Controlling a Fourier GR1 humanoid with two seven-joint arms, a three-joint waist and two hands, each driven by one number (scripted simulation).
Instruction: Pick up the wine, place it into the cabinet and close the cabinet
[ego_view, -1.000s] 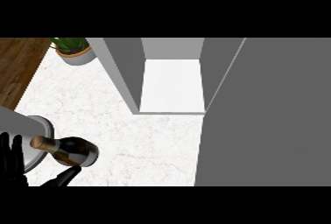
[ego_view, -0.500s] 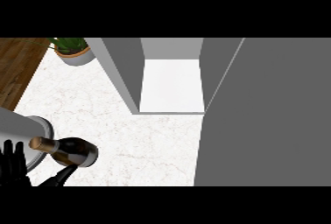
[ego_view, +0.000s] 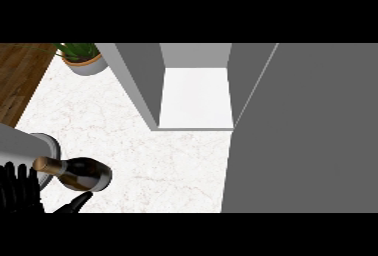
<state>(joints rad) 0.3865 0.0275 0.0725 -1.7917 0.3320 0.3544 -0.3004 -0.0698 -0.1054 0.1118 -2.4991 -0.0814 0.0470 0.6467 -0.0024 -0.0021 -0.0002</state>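
Since the earlier frames the wine bottle (ego_view: 80, 173) has stayed in the same place in the view, while the fingers of the left hand (ego_view: 21, 192) have moved a little to the right, closer to its neck. The hand itself has sunk a touch along the left edge.

The bottle leans with its gold-capped neck pointing up and to the left and its dark body down and to the right, resting over the white marbled bench (ego_view: 140, 145). The left hand's dark fingers stand upright just to the left of the neck and its thumb angles up just below the bottle's body; whether they actually close on the glass cannot be told. Behind the bottle, to its left, is a round grey plate (ego_view: 49, 145), partly covered by a grey object standing on it.

Well up and right of the bottle stands the cabinet (ego_view: 193, 95), its white inner floor in plain sight and its large grey door (ego_view: 303, 130) swung open, filling the area right of the bottle. Far above the bottle, a potted plant (ego_view: 81, 59) sits near the wooden strip (ego_view: 21, 75).
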